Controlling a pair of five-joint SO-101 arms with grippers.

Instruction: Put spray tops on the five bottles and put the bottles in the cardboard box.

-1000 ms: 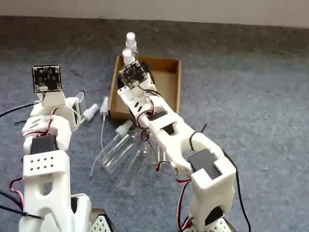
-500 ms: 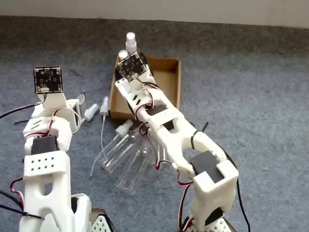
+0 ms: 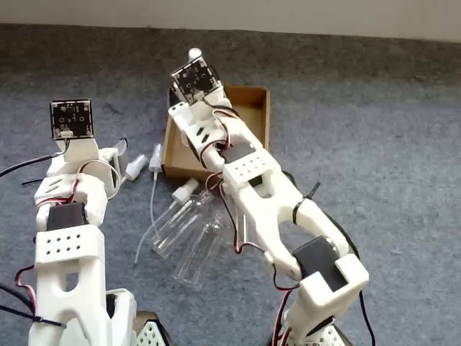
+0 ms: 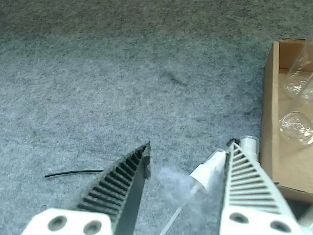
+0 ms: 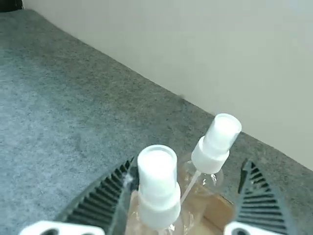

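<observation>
Two arms are sharing the grey carpet. The right arm is stretching from the lower right of the high view up to the cardboard box at upper centre, while the left arm is standing along the left edge.

The right gripper is hanging over the box's upper-left corner, jaws spread wide. A near capped bottle is standing just beside one jaw and a far capped bottle is standing in the gap; neither is being pinched.

The left gripper is pointing at the carpet left of the box, its jaws spread too and gripping nothing, with a loose spray top lying close against one jaw.

Below the box, mid-frame, a first clear bottle and a second clear bottle are lying side by side. A long-tubed spray top is lying just left of the box. A thin black strip is lying near the left gripper.
</observation>
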